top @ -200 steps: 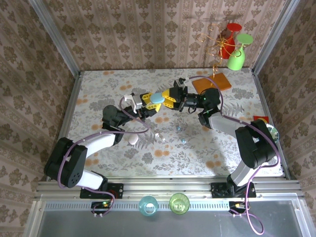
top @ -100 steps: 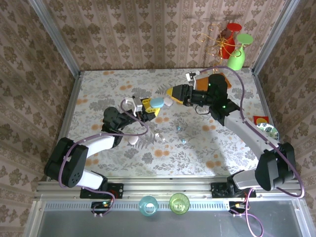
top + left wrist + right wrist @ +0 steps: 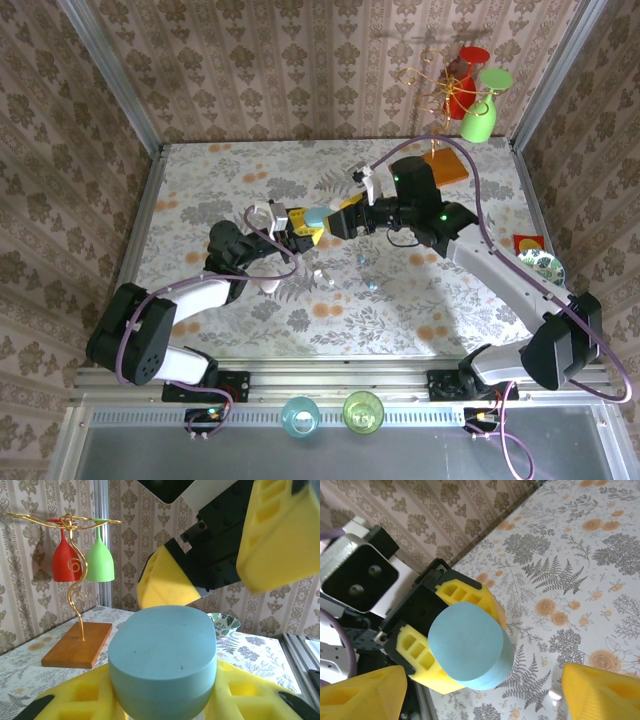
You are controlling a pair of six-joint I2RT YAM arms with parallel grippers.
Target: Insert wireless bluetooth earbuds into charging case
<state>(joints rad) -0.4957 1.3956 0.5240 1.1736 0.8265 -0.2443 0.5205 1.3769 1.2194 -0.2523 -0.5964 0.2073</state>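
My left gripper [image 3: 311,222] is shut on a teal-blue oval charging case [image 3: 317,215], lid closed, lifted above the table's middle. The case [image 3: 165,660] sits between the yellow fingers [image 3: 75,700]. My right gripper [image 3: 337,220] is open just right of the case, with one fingertip [image 3: 360,695] on each side of the case [image 3: 467,645] and not touching it. Earbuds lie on the table below: two white ones [image 3: 322,276] and two teal ones [image 3: 362,258]. One white earbud [image 3: 552,695] shows near my right finger.
A white oval case [image 3: 268,284] lies by the left arm. A wire rack with red and green glasses [image 3: 468,92] stands on a wooden base [image 3: 443,165] at the back right. A patterned bowl [image 3: 548,268] sits at the right edge. Two cups [image 3: 300,415] stand near the front rail.
The right gripper has opened wide, pulled back to the right, then come in again around the case. The left gripper has kept its hold and shifted the case slightly down and left.
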